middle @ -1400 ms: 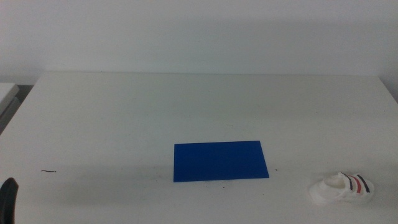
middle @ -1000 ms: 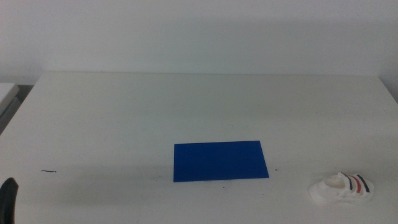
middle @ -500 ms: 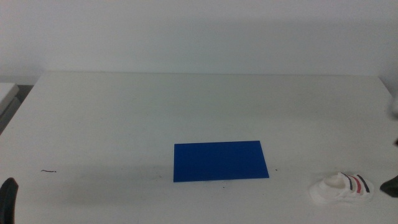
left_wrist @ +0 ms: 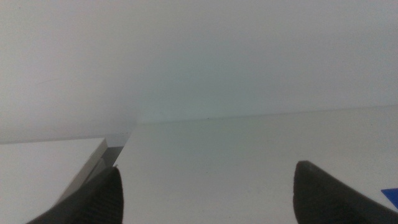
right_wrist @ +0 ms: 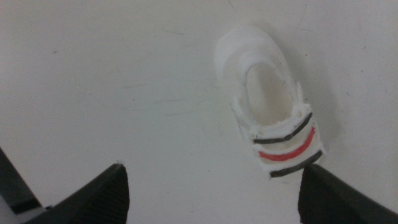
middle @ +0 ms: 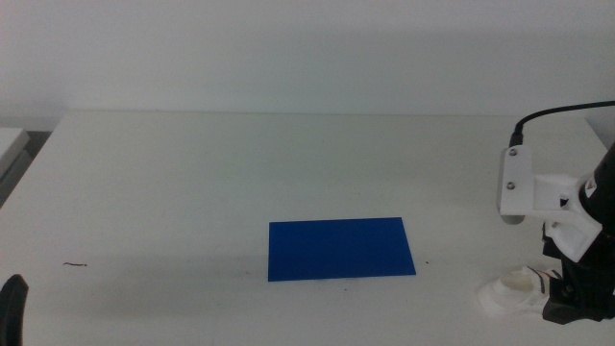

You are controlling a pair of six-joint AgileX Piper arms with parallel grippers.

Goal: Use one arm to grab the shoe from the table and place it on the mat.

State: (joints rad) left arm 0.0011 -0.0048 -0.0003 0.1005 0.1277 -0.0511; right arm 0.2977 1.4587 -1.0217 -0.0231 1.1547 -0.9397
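Right now we see the right gripper point(right_wrist: 211, 186) hanging just above the shoe point(right_wrist: 268, 121), jaws spread wide with nothing between them. From the middle view the shoe point(middle: 514, 288) lies on the table point(middle: 192, 173) at the near right, half hidden by the arm point(middle: 567, 207). Further in, the mat point(middle: 340, 249) lies flat mid-table, well apart from the shoe. Our left gripper point(middle: 12, 306) waits at the near left edge, its jaws parted and empty.

No legible text anywhere.
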